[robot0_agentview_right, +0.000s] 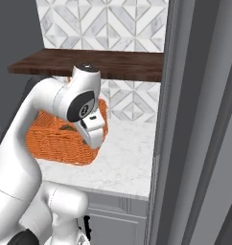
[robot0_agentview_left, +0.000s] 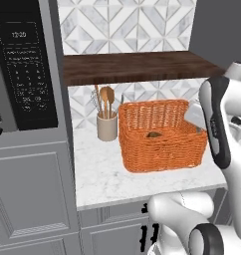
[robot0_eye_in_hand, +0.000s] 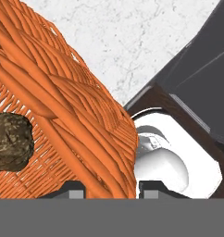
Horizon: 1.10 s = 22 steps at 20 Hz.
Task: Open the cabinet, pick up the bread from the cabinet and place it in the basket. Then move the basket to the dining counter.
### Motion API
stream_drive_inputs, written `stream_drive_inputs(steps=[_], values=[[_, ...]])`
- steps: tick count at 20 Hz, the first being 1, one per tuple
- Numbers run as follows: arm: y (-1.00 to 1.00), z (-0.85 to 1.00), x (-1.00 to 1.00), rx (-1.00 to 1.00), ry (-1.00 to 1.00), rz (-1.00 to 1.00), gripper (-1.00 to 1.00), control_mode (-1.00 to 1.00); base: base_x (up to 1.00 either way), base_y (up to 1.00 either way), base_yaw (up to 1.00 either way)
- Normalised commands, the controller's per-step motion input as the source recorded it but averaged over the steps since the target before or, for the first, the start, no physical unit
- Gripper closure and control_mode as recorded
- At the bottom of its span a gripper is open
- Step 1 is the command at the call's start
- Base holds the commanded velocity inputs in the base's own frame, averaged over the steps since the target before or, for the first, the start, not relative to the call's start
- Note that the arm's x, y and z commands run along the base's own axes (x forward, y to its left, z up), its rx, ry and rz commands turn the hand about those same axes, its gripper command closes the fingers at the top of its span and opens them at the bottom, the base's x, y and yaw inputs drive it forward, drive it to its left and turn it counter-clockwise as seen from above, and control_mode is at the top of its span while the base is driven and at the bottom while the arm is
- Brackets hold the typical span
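The microwave clock reads 12:20. Bread lies inside the basket; the gripper's fingertips straddle its rim, apart.

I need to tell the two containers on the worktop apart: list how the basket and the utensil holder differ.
The basket is bright orange woven wicker; the utensil holder is plain, smooth and beige. The basket is wide, rectangular with rounded corners; the holder is a narrow upright cylinder, much smaller. The basket holds the bread low inside; the holder has wooden spoons sticking out above its rim. Both are open-topped and stand on the marble worktop.
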Motion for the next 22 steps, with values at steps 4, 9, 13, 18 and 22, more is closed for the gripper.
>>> stream_drive_inputs(steps=[4,9,13,18,22], values=[[0.00,0.22,-0.45,0.09,0.00,0.00,1.00,-1.00,0.00,0.00,0.00],[0.00,0.18,-0.38,0.07,0.00,0.00,1.00,-1.00,0.00,0.00,0.00],[0.00,0.08,-0.25,-0.03,-0.03,0.00,1.00,-1.00,0.00,0.00,0.00],[0.00,0.00,-0.18,-0.04,-0.02,0.00,1.00,-1.00,0.00,0.00,0.00],[0.00,0.00,-0.07,-0.05,0.00,0.00,1.00,-1.00,0.00,0.00,0.00]])
